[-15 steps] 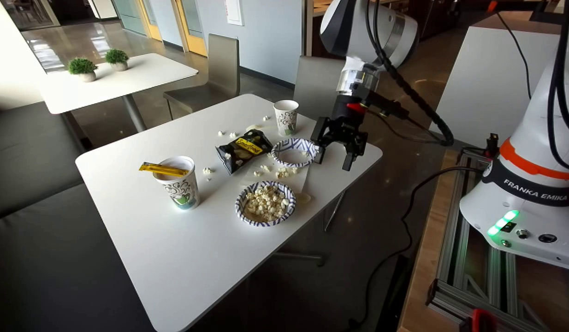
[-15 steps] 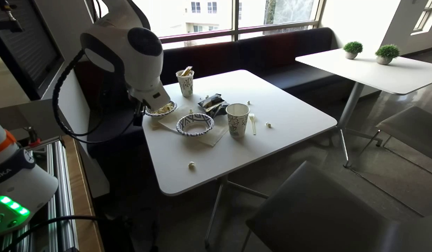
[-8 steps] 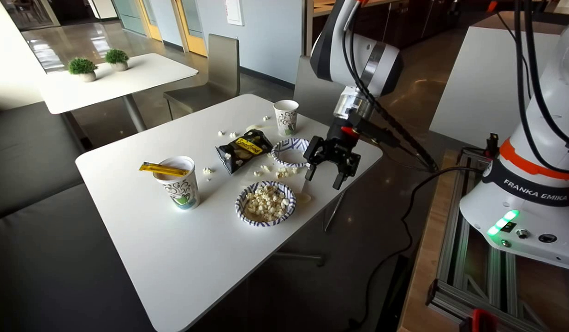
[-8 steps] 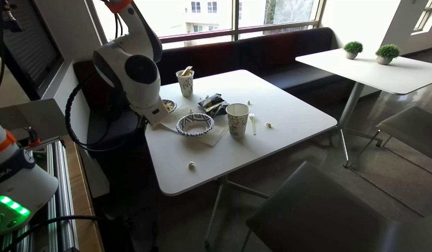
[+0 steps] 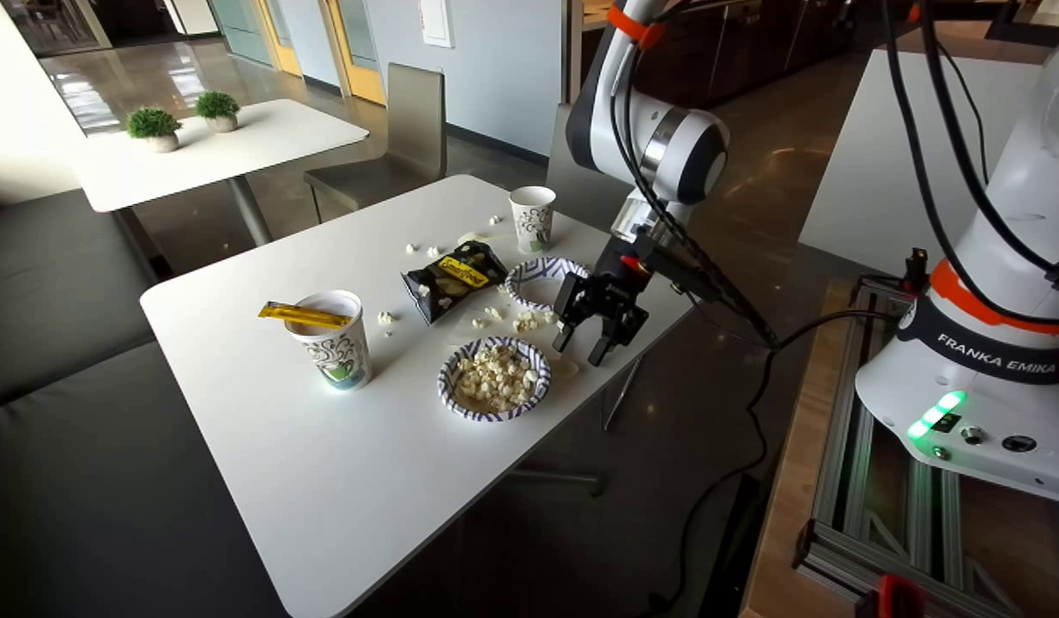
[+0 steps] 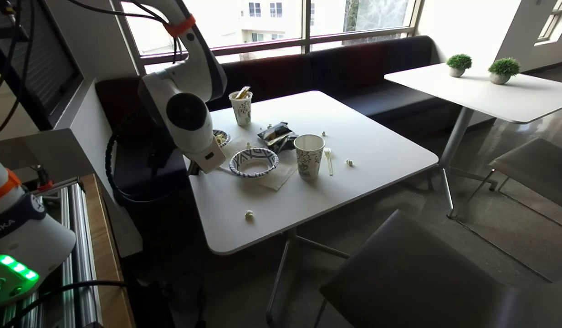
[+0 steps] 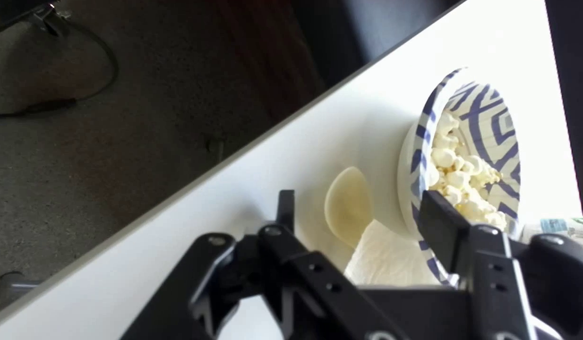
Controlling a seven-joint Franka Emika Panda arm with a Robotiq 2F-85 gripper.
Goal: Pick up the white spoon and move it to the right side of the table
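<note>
The pale, off-white spoon (image 7: 349, 204) lies on the white table (image 5: 384, 481). In the wrist view its bowl shows between my fingers, and its handle is hidden under a napkin (image 7: 390, 259). In an exterior view the spoon (image 5: 566, 369) shows just right of the popcorn bowl, near the table edge. My gripper (image 5: 578, 350) is open and empty, tilted, above the spoon. In the wrist view the gripper (image 7: 357, 196) has one finger over bare table and the other in front of the popcorn bowl's rim. In an exterior view the arm hides the spoon and most of the gripper.
The popcorn bowl (image 5: 493, 382) is close beside the spoon. A second patterned bowl (image 6: 253, 162), a black snack bag (image 5: 455, 279), a cup (image 6: 309, 157), a cup with a yellow packet (image 5: 332, 343), a fork (image 6: 328, 161) and loose popcorn (image 6: 249, 215) are on the table.
My open gripper has moved down and toward the spoon and popcorn bowl, leftward in an exterior view. The objects on the table have not moved.
</note>
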